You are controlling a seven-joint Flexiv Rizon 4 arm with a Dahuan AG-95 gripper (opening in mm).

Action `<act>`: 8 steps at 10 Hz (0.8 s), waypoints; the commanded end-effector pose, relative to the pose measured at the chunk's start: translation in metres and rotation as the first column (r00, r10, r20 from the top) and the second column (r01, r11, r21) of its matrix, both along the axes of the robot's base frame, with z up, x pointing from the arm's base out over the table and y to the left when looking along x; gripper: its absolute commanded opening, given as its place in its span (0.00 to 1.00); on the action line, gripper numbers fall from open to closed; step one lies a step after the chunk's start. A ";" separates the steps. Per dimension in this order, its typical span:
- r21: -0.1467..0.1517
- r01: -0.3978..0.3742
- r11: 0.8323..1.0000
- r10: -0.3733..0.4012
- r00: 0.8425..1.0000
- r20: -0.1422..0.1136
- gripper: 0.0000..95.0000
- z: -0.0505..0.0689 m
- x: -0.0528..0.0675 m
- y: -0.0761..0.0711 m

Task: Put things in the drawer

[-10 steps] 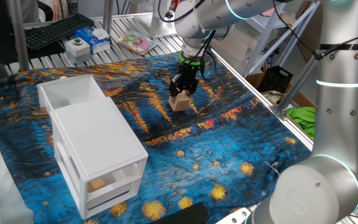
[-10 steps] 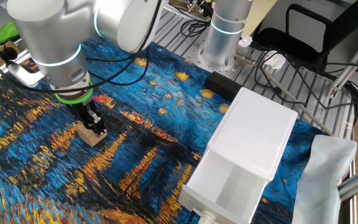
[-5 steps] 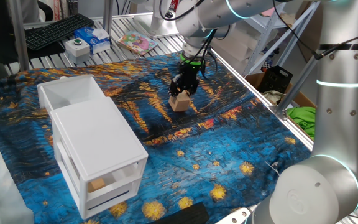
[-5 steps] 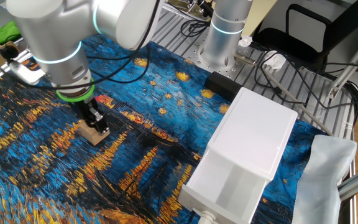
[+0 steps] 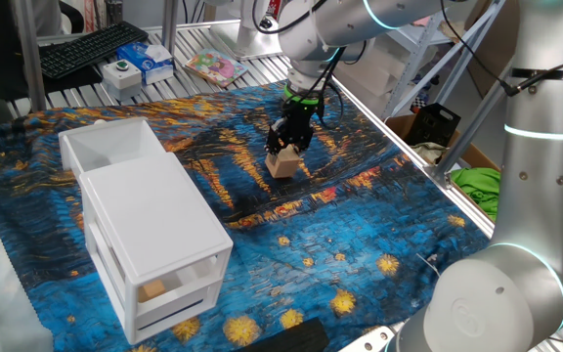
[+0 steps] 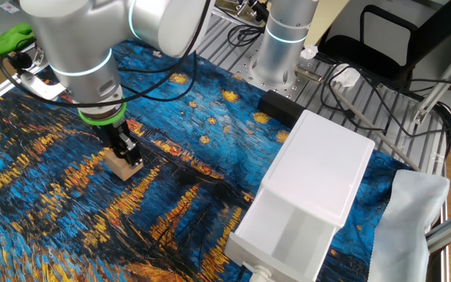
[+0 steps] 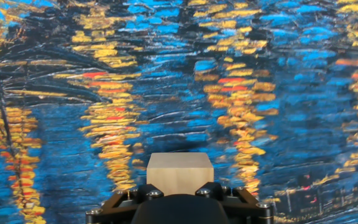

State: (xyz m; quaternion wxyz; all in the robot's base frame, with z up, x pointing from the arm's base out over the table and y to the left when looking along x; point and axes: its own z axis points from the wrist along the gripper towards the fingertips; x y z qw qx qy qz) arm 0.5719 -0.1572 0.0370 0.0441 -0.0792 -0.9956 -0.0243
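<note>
A light-tan wooden cube (image 5: 281, 163) hangs just over the starry blue cloth, far right of the white cabinet (image 5: 159, 230). My gripper (image 5: 284, 150) is shut on the cube from above. The other fixed view shows the same grip, gripper (image 6: 126, 155) on the cube (image 6: 121, 167). In the hand view the cube (image 7: 179, 170) sits between the black jaws of the gripper (image 7: 179, 194). The top drawer (image 5: 115, 147) is pulled out and looks empty; its open box (image 6: 284, 233) faces up. Another cube (image 5: 151, 288) shows behind a lower see-through front.
A keyboard (image 5: 91, 47), a blue box (image 5: 151, 58), a small button box (image 5: 122, 70) and a booklet (image 5: 213, 66) lie beyond the cloth. A black box (image 6: 280, 106) sits by the arm's base (image 6: 276, 55). White fabric (image 6: 413, 215) drapes beside the cabinet.
The gripper has shifted a little toward the cabinet with the cube still in its jaws. The drawer and cabinet have not moved.
</note>
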 end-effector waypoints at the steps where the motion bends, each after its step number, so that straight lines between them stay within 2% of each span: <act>1: -0.001 -0.004 1.000 0.004 1.000 0.001 0.00 -0.004 0.011 -0.002; 2: -0.003 -0.010 1.000 0.010 1.000 0.003 0.00 -0.006 0.015 -0.005; 8: -0.012 -0.028 1.000 0.028 1.000 0.004 0.00 -0.006 0.015 -0.005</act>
